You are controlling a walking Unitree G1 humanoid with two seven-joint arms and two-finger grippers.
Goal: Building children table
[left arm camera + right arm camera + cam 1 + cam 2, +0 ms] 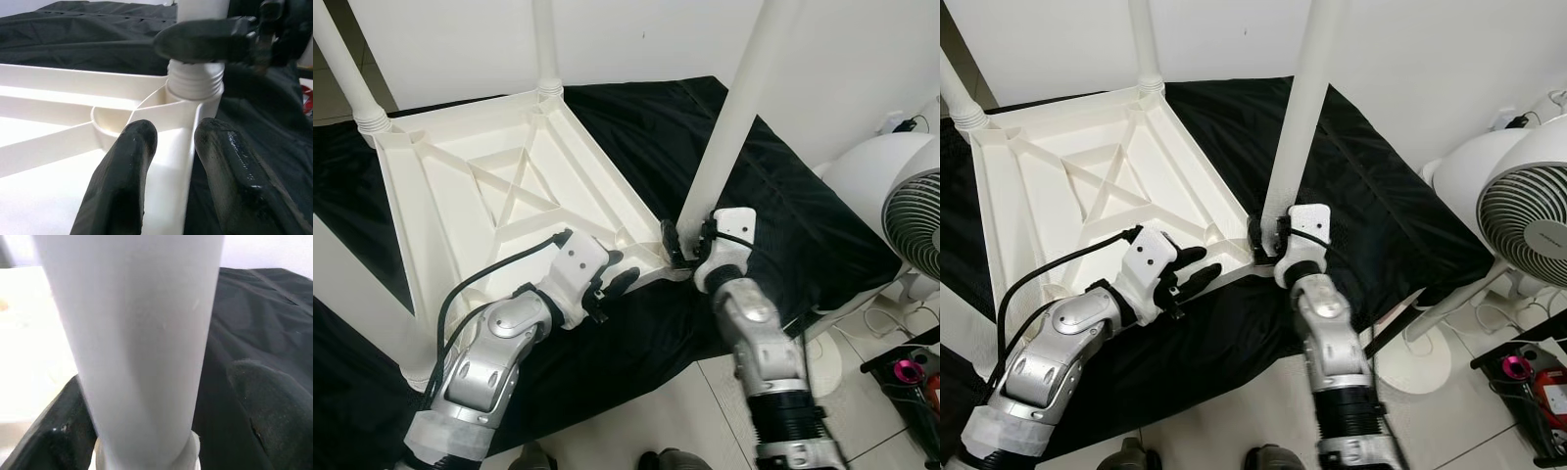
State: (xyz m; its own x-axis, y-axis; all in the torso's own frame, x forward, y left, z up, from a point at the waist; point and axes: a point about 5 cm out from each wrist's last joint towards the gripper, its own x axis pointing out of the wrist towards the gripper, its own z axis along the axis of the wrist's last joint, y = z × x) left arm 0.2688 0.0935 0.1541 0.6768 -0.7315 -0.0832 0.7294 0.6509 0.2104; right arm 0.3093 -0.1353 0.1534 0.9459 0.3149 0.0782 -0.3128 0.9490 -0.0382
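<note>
On a black cloth over pale floor tiles, beside a white fan, the upturned white table lay with legs pointing up. The right gripper stood open around the near-right leg at its base; the left gripper hovered nearby, jaws parted.

Black cloth covers the surface centre-frame. White fan on its stand at 3 o'clock, cables beside it. Pink-tipped item at 4 o'clock.
</note>
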